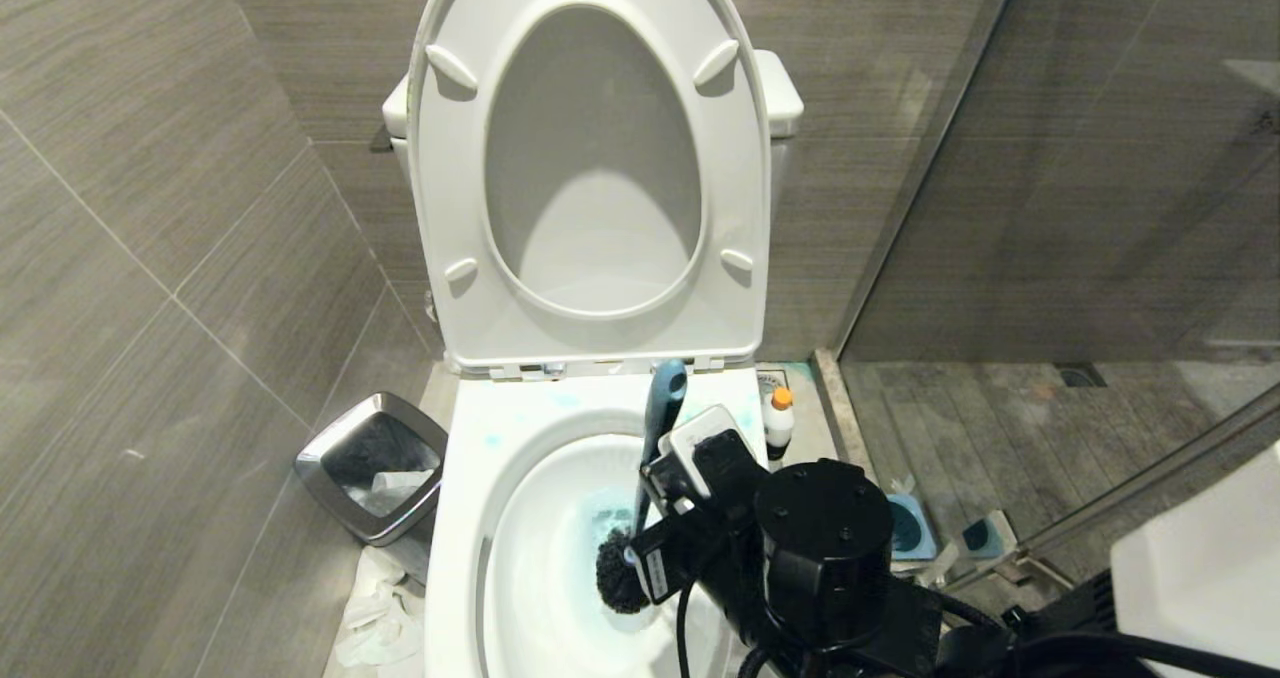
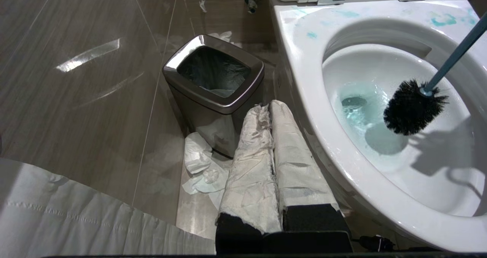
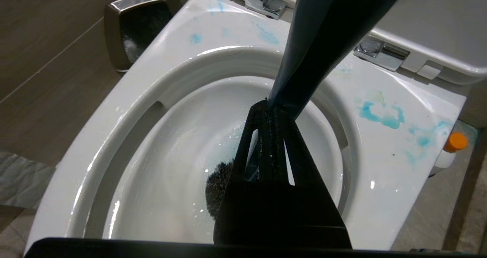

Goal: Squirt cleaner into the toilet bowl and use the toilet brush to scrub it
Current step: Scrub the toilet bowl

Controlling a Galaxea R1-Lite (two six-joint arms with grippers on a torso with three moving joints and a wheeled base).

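The white toilet bowl (image 1: pixel 470 518) stands open, with its seat and lid (image 1: pixel 590 328) raised against the tank. My right gripper (image 3: pixel 268 105) is shut on the blue-grey shaft of the toilet brush (image 3: pixel 323 29), which leans into the bowl. The black bristle head (image 1: pixel 622 576) sits low inside, beside blue-tinted water (image 2: pixel 354 109). Blue cleaner smears (image 3: pixel 380 113) mark the rim. The cleaner (image 1: pixel 779 420), a small white bottle with an orange cap, stands on the floor right of the bowl. My left gripper (image 2: pixel 268 106), wrapped in white, is shut and empty, low beside the bowl's left side.
A square steel bin (image 1: pixel 372 463) stands on the floor left of the toilet, with crumpled tissue (image 1: pixel 380 608) beside it. The blue brush base (image 1: pixel 910 528) sits on the floor at the right. A glass shower partition (image 1: pixel 1100 208) closes the right side; tiled wall runs along the left.
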